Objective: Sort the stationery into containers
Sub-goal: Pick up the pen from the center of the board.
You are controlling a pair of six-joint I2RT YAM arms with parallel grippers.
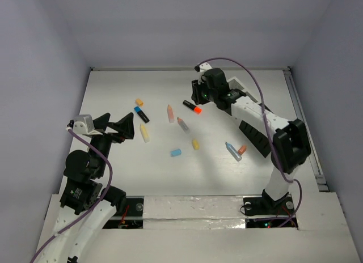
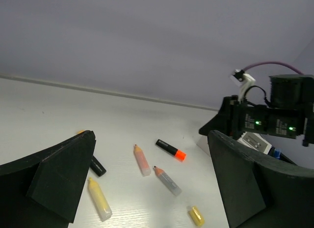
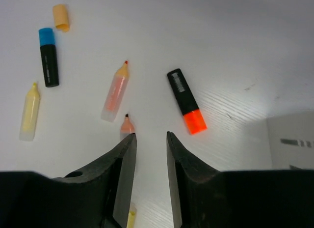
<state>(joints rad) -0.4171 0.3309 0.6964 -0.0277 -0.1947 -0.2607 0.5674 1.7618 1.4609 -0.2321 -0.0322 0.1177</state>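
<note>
Stationery lies scattered mid-table. A black marker with an orange cap (image 1: 193,107) (image 3: 186,101) lies just ahead and right of my right gripper (image 1: 197,97) (image 3: 150,134), whose jaws stand narrowly open with nothing between them. A peach marker (image 1: 170,113) (image 3: 116,92) and a grey marker (image 1: 182,124) (image 2: 167,180) lie beside it; the grey one is partly hidden behind my right gripper's finger. My left gripper (image 1: 122,127) (image 2: 151,134) is wide open near a yellow marker (image 1: 144,132) and a blue-capped black marker (image 1: 141,114). The black containers (image 1: 255,137) sit under the right arm, with a white one (image 3: 289,139) at its end.
An orange cap (image 1: 139,102), a small yellow piece (image 1: 195,144), a blue eraser (image 1: 176,153), a pale blue marker (image 1: 232,151) and a small orange piece (image 1: 242,149) also lie on the table. Walls close in the back and both sides.
</note>
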